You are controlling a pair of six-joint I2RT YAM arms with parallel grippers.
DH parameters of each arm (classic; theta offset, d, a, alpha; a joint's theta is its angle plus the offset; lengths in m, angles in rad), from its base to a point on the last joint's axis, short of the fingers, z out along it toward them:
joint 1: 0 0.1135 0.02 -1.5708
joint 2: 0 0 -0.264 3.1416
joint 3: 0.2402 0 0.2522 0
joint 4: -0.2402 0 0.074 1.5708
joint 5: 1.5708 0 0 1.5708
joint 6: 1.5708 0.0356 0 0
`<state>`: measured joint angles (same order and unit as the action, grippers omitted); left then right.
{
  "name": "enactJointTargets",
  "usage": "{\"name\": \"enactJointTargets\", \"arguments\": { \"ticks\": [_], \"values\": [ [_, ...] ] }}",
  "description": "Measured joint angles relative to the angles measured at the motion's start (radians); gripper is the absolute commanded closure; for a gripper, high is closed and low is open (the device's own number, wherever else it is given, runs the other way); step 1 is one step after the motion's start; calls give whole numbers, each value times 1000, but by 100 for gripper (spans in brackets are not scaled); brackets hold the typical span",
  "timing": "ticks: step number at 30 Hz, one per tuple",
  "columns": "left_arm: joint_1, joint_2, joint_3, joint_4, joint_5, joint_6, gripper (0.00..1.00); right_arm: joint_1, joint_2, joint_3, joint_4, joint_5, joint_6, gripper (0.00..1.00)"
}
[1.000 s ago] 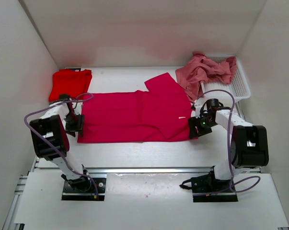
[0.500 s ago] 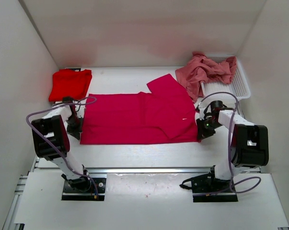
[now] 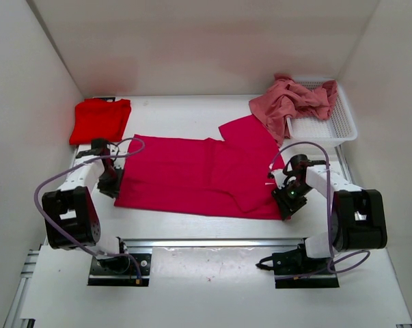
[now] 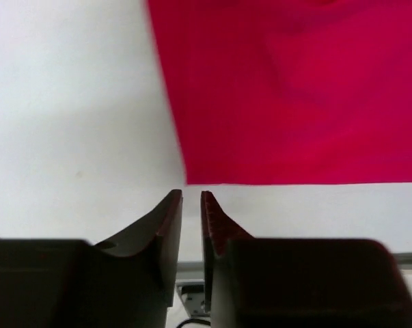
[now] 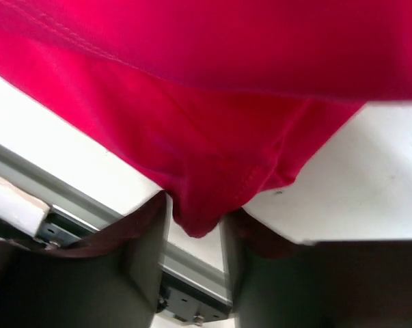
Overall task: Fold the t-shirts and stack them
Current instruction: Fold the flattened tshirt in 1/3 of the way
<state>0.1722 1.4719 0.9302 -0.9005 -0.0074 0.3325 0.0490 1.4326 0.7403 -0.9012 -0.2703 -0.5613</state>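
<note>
**Item 1. Left pincer** (image 4: 190, 196): fingers a narrow slit apart with nothing between them. It sits low over the bare table (image 3: 171, 111). The near corner of the crimson shirt (image 4: 294, 89) lies just ahead at twelve o'clock, clear of the tips.

**Item 2. Right pincer** (image 5: 195, 205): pinching a bunched fold at the opposite near corner of the same shirt. The cloth fills the gap.

**Item 3. Crimson shirt:** spread flat mid-table, with one sleeve angled toward one o'clock.
- Handling, by judgement: light, limp and not fragile. It will sag and drag if lifted from one point.
- Best taken at the hem corners, both sides together, with the pinch going through every layer.

**Item 4. Red shirt** (image 3: 100, 119): folded, at ten o'clock on the table.

**Item 5. Pink shirt** (image 3: 291, 102): crumpled at two o'clock, draped over the rim of the basket (image 3: 344, 126).
</note>
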Motion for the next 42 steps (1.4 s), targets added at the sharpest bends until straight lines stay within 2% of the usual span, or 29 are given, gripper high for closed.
{"name": "enactJointTargets", "arguments": {
  "ticks": [2,6,10,13,15,20,23,26,27,31,36,38,40,41,42],
  "values": [
    [-18,10,0,18,20,-10,62,-10,0,0,3,10,0,55],
    [-1,94,10,53,33,-38,54,-35,0,2,10,30,2,56],
    [-14,179,16,78,37,-70,53,-39,0,9,24,35,8,58],
    [-64,184,15,82,8,-79,58,-39,-1,10,34,42,13,58],
    [-98,184,14,82,-20,-92,68,-37,-3,10,41,46,18,59],
    [-113,203,29,65,-26,-121,100,-37,-4,-1,59,47,27,59],
    [-104,216,43,49,-14,-127,100,-39,-5,-2,66,46,34,66],
    [-90,210,41,49,-1,-127,100,-28,-5,-6,86,48,30,98],
    [-79,202,35,51,6,-124,100,-18,-5,-8,89,49,29,100],
    [-19,152,-14,43,16,-98,100,7,-15,-11,82,42,3,100],
    [33,52,-77,-21,16,-40,100,-67,-38,-27,21,18,-64,100],
    [30,11,-81,-61,18,-21,100,-55,-64,-51,-9,34,-93,100],
    [19,-17,-81,-81,14,-8,100,-2,-104,-85,-41,60,-121,92],
    [11,-25,-81,-90,7,-3,100,23,-126,-100,-59,71,-129,63],
    [4,-30,-84,-95,-2,2,96,37,-147,-108,-79,77,-132,49]
  ]
}}
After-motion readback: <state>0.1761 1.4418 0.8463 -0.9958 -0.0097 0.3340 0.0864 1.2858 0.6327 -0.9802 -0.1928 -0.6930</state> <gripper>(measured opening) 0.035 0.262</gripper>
